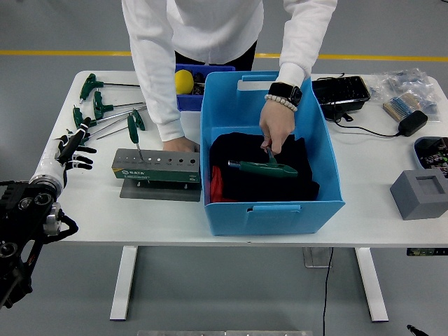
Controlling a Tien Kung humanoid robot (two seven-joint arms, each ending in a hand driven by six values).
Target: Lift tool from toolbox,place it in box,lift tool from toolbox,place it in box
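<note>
The grey-green tool rack (157, 165) stands left of the blue box (269, 210). One green T-handle tool (133, 131) stands upright in the rack. Several more green T-handle tools (96, 110) lie on the table at the far left. My left hand (73, 150) hangs over the table's left edge, well left of the rack, with its fingers spread and holding nothing. A person leans over from the far side. One of the person's hands (183, 145) rests behind the rack. The other hand (274, 133) holds a green-handled tool (267, 169) over the black cloth (294, 183) inside the box.
A small blue bin with a yellow ball (183, 82) stands behind the box. A black tray (341, 92), a brush (399, 107), a black charger (410, 123) with its cable and a grey block (420, 193) sit on the right side. Red items (215, 183) show in the box's left corner.
</note>
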